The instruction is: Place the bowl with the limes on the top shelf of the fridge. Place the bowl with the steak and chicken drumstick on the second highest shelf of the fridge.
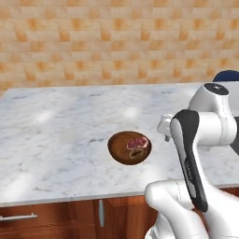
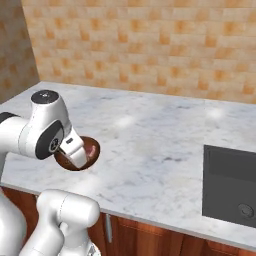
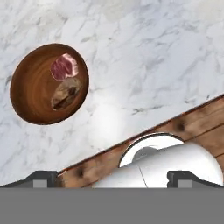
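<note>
Bowl sitting near counter front edge, steak and drumstick inside.
Drumstick's long axis lying slantwise beside steak; gripper hanging wide, holding nothing.

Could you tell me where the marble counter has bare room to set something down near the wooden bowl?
Bare counter lies left of the wooden bowl, behind it toward the tiled wall, and between it and the dark sink. The arm crowds the bowl's near side.
</note>
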You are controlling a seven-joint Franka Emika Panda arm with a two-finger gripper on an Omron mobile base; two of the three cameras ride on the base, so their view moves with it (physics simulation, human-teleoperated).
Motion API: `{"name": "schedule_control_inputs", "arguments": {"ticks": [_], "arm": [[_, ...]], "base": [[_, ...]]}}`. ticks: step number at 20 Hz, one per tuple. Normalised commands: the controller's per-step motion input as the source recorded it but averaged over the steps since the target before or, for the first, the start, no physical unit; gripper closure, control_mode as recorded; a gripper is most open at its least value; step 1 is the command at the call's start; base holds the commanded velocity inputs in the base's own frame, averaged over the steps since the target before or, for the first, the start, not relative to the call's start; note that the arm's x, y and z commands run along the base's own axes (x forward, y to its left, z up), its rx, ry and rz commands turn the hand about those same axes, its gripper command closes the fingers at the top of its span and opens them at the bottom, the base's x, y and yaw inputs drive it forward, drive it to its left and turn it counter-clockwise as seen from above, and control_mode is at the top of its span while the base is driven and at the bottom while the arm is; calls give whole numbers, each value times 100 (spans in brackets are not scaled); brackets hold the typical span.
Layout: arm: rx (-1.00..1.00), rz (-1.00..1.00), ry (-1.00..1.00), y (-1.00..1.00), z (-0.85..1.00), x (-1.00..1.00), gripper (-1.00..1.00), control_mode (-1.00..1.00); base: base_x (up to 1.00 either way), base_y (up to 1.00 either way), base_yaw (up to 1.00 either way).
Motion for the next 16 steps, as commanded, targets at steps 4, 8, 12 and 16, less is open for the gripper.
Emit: {"name": "schedule_control_inputs", "arguments": {"ticks": [4,8,12,16], "arm": [[2,0,0,0,-69,100,-100,-100],[3,0,0,0,-62,99,-100,-100],[0,5,1,0,-60,70,-100,-100],[0,5,6,0,-56,57,-100,-100]], "base": [[0,0,0],[0,0,0],[0,0,0],[0,0,0]]}}
